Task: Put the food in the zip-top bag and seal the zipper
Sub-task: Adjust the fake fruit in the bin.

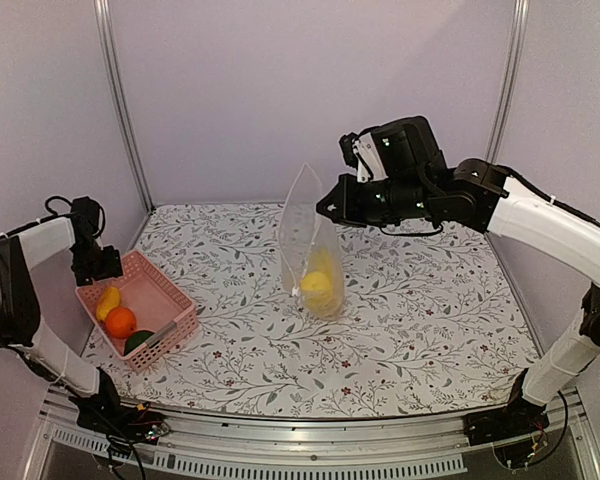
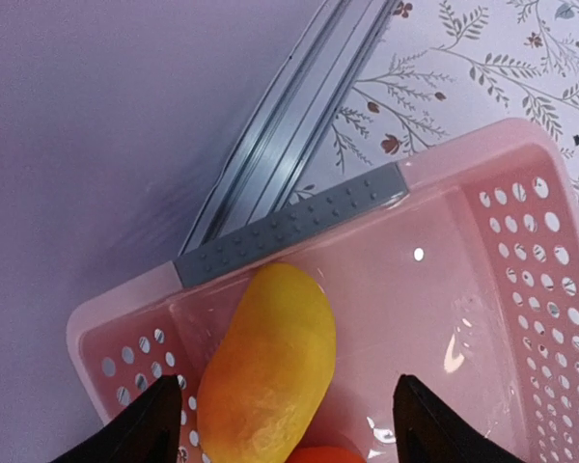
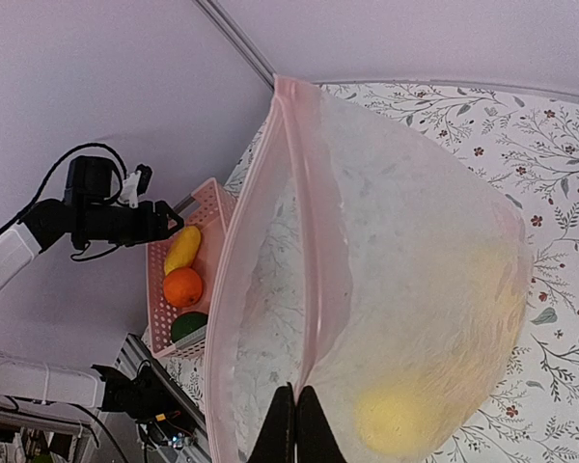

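The clear zip-top bag [image 1: 305, 235] stands upright mid-table with its mouth agape, and yellow food [image 1: 318, 282] lies in its bottom. My right gripper [image 3: 295, 424] is shut on the bag's upper edge by the pinkish zipper [image 3: 314, 222], holding it up. My left gripper [image 2: 288, 405] is open, its fingers still above a yellow-orange fruit [image 2: 270, 367] in the pink basket [image 2: 482, 289] without touching it. In the top view the basket also holds an orange [image 1: 120, 322] and a dark green piece [image 1: 138, 341].
The basket [image 1: 165, 300] sits at the table's left edge beside a metal frame post [image 2: 280, 145]. Purple walls close in the back and sides. The floral tablecloth [image 1: 420, 310] covers the table around the bag.
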